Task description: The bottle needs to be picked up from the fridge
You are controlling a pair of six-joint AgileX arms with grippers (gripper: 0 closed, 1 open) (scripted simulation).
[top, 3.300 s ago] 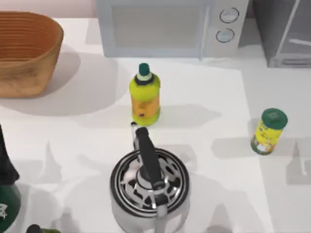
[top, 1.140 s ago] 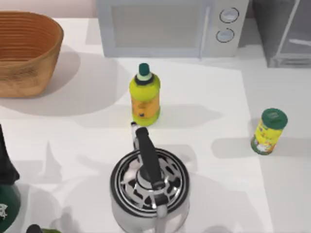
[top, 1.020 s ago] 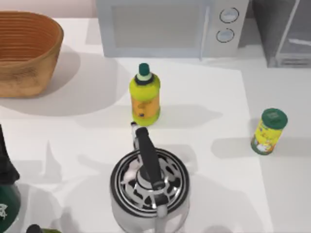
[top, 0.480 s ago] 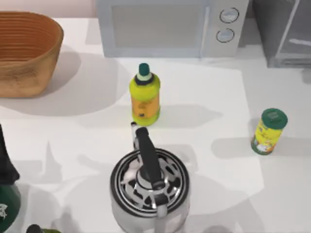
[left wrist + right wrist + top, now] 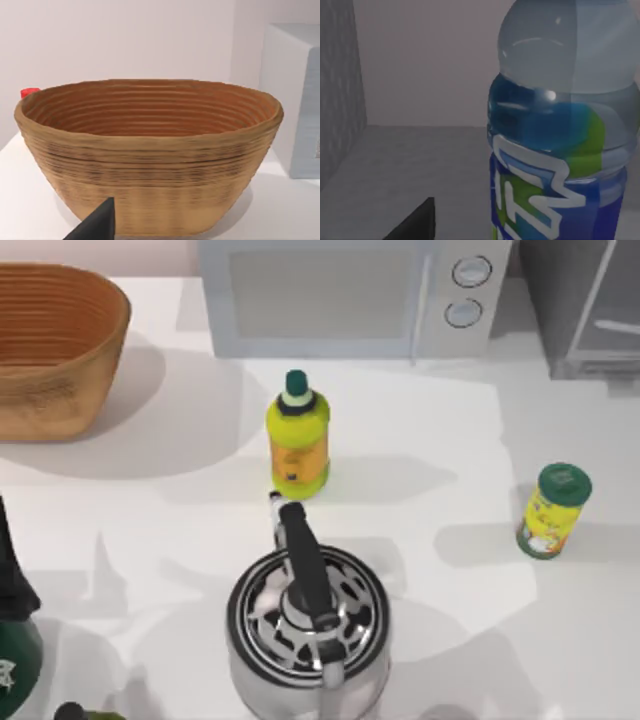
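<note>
The bottle (image 5: pixel 560 130) looms close in the right wrist view, with a pale bluish-clear body and a blue, green and white label; its cap is out of view. It stands inside a grey compartment with a textured side wall (image 5: pixel 337 90). My right gripper's dark fingertip (image 5: pixel 417 222) shows low beside the bottle, apart from it. From above, the fridge (image 5: pixel 585 300) is the dark grey cabinet at the back right corner. My left gripper's dark fingertip (image 5: pixel 97 225) hangs in front of the basket.
A woven basket (image 5: pixel 50 350) stands back left and a light grey microwave (image 5: pixel 350 295) at the back. A yellow-green bottle (image 5: pixel 298 440), a steel kettle (image 5: pixel 308 620) and a yellow canister (image 5: pixel 553 510) stand on the white table. Something dark green (image 5: pixel 12 640) is at the front left.
Shadows over the table's right side have shifted toward the front and a small one now lies by the fridge. The objects on the table have not moved.
</note>
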